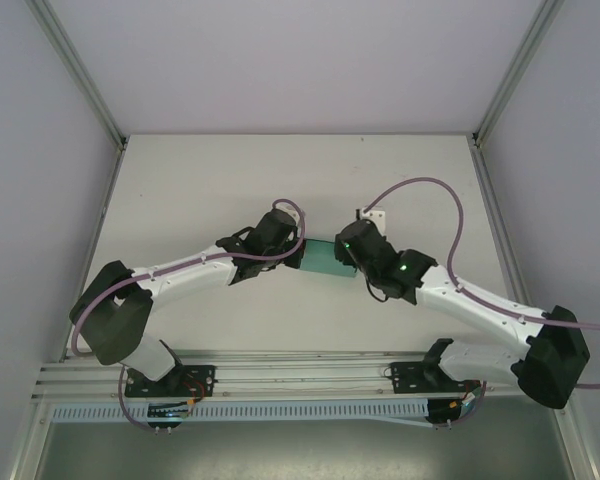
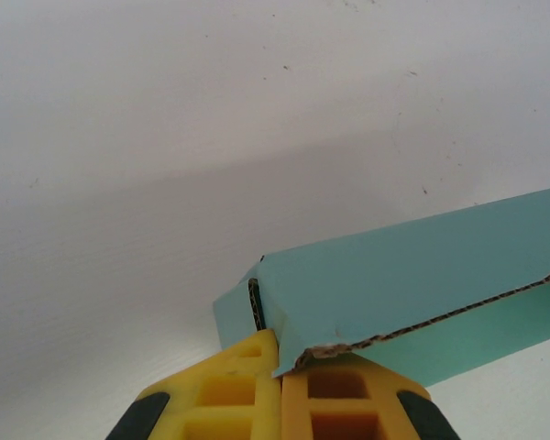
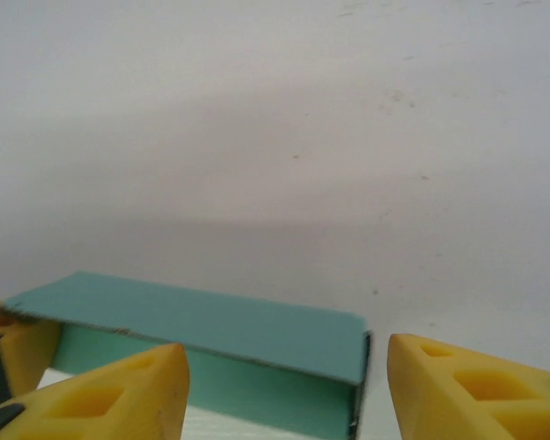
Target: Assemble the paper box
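Note:
The paper box (image 1: 326, 258) is a teal-green card shape, partly folded, at the middle of the table between my two arms. In the left wrist view the paper box (image 2: 422, 275) shows a folded corner and a raw corrugated edge. My left gripper (image 2: 280, 346) is shut on that edge, its yellow fingers pressed together. In the top view the left gripper (image 1: 298, 250) sits at the box's left end. My right gripper (image 1: 348, 256) is at its right end. In the right wrist view the right gripper (image 3: 286, 356) stands open, straddling the paper box (image 3: 211, 321) with a gap beside its right finger (image 3: 477, 385).
The white table (image 1: 280, 170) is enclosed by pale walls and aluminium posts (image 1: 80, 75). A metal rail (image 1: 280, 375) runs along the near edge by the arm bases. Purple cables (image 1: 430, 185) loop over both arms.

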You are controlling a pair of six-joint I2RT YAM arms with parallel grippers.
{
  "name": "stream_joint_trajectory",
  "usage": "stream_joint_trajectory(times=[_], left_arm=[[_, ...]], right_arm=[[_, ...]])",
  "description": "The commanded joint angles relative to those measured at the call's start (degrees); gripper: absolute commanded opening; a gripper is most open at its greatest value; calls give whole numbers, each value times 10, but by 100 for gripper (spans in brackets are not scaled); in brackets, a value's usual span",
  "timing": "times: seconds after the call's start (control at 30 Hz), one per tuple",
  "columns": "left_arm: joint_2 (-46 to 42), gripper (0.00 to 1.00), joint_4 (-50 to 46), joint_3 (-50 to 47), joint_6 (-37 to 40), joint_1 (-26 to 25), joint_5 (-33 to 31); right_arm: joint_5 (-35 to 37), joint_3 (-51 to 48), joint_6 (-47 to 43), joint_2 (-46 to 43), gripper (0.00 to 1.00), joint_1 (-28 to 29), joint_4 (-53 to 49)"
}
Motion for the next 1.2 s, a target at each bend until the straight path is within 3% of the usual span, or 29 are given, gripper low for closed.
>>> stream_joint_trajectory(times=[0.0, 0.2, 0.33, 0.57, 0.73, 0.9, 1.1, 1.17], left_arm=[[38, 0, -162, -38, 16, -9, 40], [40, 0, -162, -30, 23, -9, 35], [45, 0, -158, -21, 33, -9, 37], [39, 5, -163, -4, 52, -9, 33], [13, 37, -166, 20, 65, -9, 57], [-21, 61, -184, 44, 106, -9, 56], [-34, 98, -218, 93, 115, -9, 68], [-34, 99, -227, 109, 102, -9, 81]], right_arm=[[-19, 19, -11, -9, 60, -50, -12], [-34, 18, 5, 34, 60, -80, -6], [-18, -32, 39, 40, 59, -80, 10], [-64, -123, 83, 35, 54, -80, 85], [-78, -150, 103, 26, 53, -78, 98], [-84, -158, 114, 28, 52, -74, 100], [-83, -159, 124, 46, 50, -72, 90], [-83, -161, 126, 50, 49, -70, 87]])
